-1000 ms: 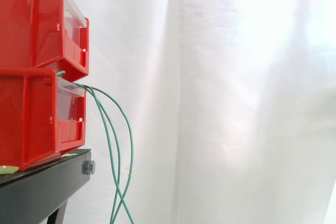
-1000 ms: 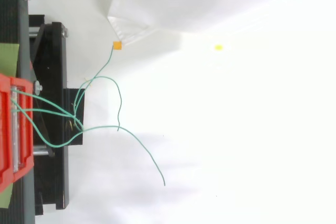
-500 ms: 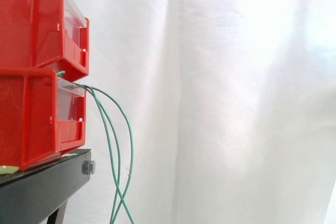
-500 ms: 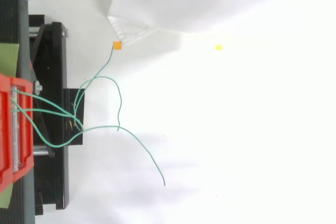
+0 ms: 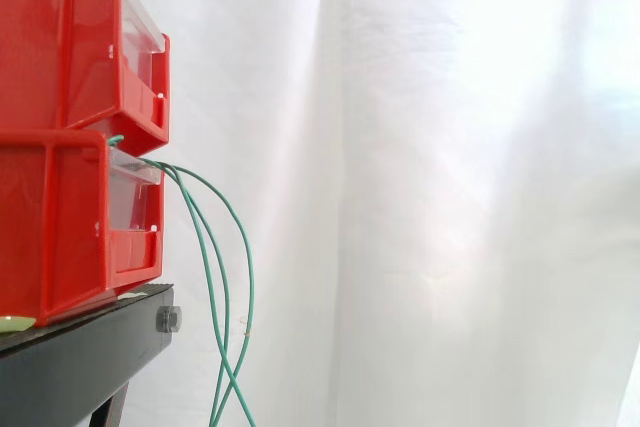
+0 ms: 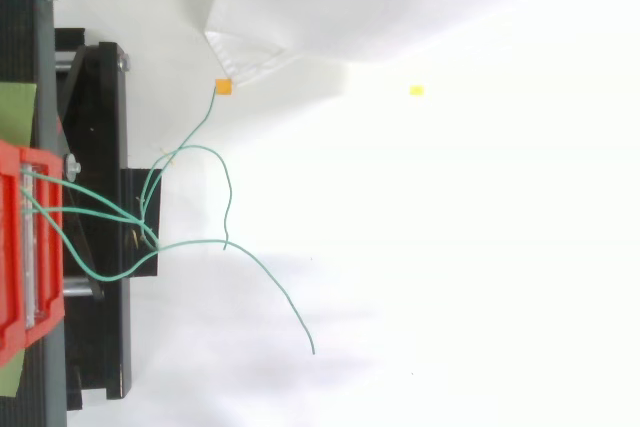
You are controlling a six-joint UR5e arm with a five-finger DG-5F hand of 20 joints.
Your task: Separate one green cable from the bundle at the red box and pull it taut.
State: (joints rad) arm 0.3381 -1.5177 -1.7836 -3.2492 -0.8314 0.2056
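Green cables [image 6: 190,242] slack, untouched.

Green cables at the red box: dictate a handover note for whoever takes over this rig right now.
Hand: nothing gripped.
Things: green cables come out at the front of the stacked red bins, hang slack past the black stand and sprawl loose on the white surface; one ends at an orange tag.
Done: nothing separated, none taut.
Left: single out one cable, grip it, pull it taut.
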